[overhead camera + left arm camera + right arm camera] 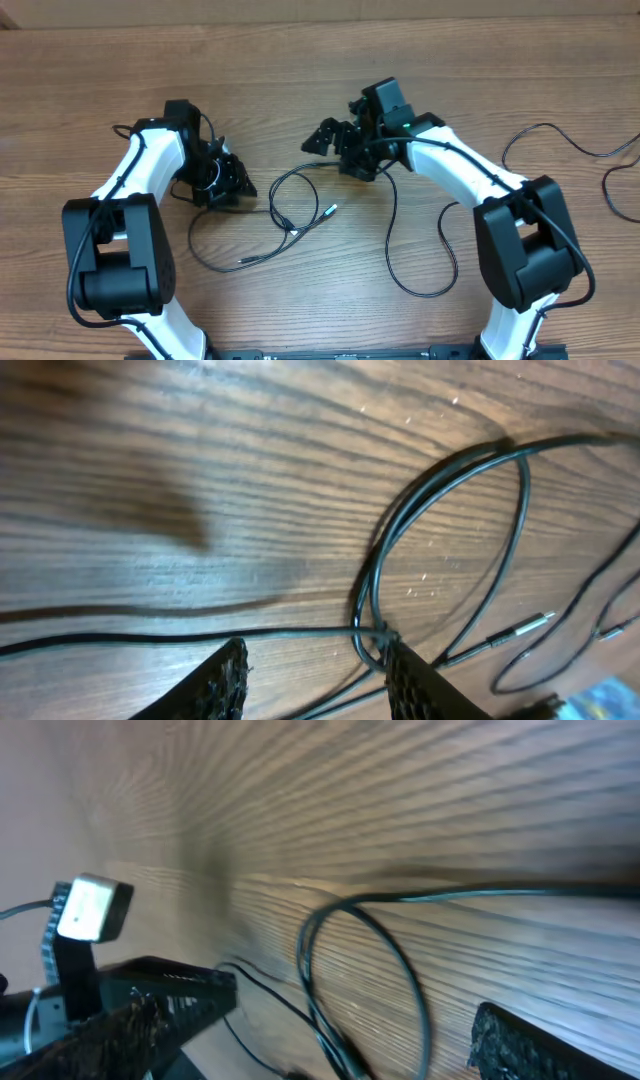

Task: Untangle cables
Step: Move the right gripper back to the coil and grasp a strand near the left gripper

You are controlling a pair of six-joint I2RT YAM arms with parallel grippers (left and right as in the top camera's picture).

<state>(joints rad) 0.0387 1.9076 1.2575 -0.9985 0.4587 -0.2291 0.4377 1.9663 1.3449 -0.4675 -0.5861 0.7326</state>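
Wooden table (pixel 300 60), two arms reaching in from either side. The cables (pixel 290 205) lie loose on the wood between the two grippers, thin black cords in open loops rather than a tight knot.

- One loop sits mid-table, just below the right gripper (pixel 328 152). From it, strands trail down toward two metal-tipped plugs (pixel 330 210) lying apart from each other.
- Another strand runs from near the right gripper down the right side in a long slack curve (pixel 400 255).
- Left gripper (pixel 315 670): jaws parted to a moderate gap, clamping nothing. One cord runs flat across the wood just past the fingertips. A small crossing of cords (pixel 375 640) sits right against the inner edge of one finger (pixel 420 680); whether they touch I cannot tell.
- From that crossing a doubled loop arcs up and away over the wood.
- Right gripper (pixel 355 1005): jaws spread wide, empty. A rounded loop (pixel 360 950) lies on the table between and beyond the two fingers, touching neither.
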